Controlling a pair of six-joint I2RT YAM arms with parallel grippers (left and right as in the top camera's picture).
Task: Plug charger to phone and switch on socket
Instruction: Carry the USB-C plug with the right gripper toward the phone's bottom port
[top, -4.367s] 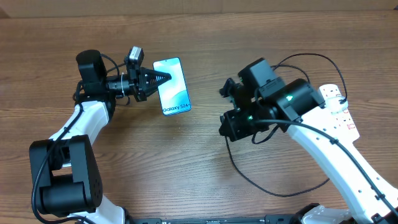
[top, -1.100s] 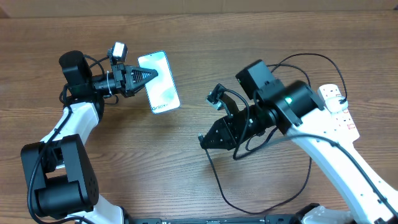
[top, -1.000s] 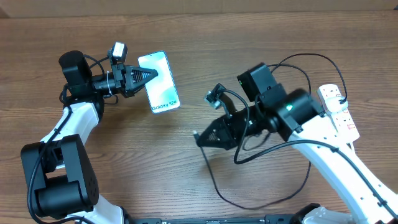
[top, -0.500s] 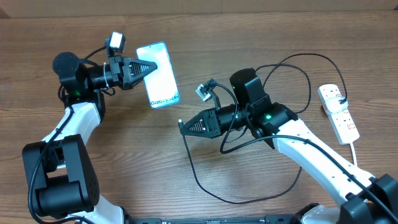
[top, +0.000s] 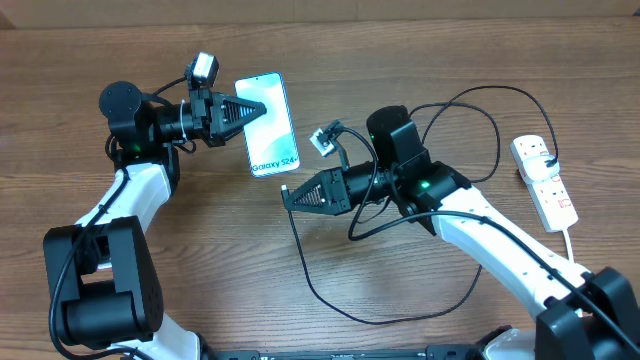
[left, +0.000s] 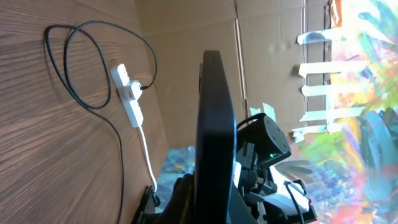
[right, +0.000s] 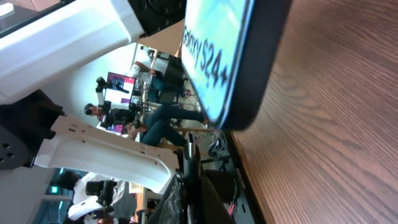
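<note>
Right pincer (top: 290, 196), clamped on the charger (top: 497, 128), has swung in just beside the phone (top: 268, 125), itself gripped by the closed left pincer (top: 258, 108); plugging looks imminent.

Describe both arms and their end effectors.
The left arm and right arm share white links, black joint housings and thin black cables; a green light glows on the right. The left end effector and right end effector are black tapered wedges, each carrying a small camera.

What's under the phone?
Only bare wooden table shows beneath the phone, which the left pincer holds up. From above, the phone covers the spot right below it.
</note>
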